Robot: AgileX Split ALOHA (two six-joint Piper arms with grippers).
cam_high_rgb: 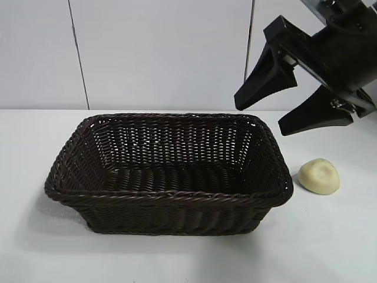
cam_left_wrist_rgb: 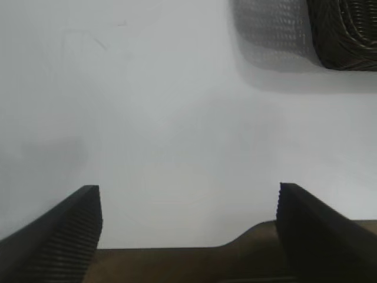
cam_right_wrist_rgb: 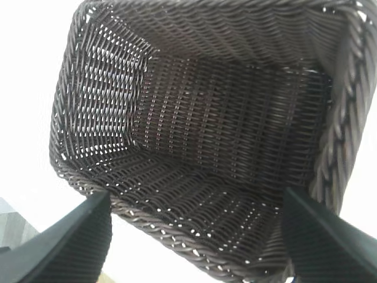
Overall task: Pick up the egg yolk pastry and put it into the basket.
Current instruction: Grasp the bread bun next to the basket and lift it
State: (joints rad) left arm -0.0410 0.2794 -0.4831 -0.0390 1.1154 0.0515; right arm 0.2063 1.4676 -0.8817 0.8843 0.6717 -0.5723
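The egg yolk pastry (cam_high_rgb: pixel 318 176), a small pale yellow dome with a shallow dent, lies on the white table just right of the basket (cam_high_rgb: pixel 171 194). The dark brown wicker basket stands mid-table with nothing inside it. High above the pastry and the basket's right end, my right gripper (cam_high_rgb: pixel 262 118) hangs open and empty. Its wrist view looks down into the basket (cam_right_wrist_rgb: pixel 206 124), with the open gripper (cam_right_wrist_rgb: pixel 194 236) over the near rim. The left gripper (cam_left_wrist_rgb: pixel 188 224) is open over bare table, with a corner of the basket (cam_left_wrist_rgb: pixel 344 35) far off. The left arm is out of the exterior view.
A white wall with a dark vertical seam (cam_high_rgb: pixel 79 53) stands behind the table. White tabletop (cam_high_rgb: pixel 330 236) stretches in front of and to the right of the basket.
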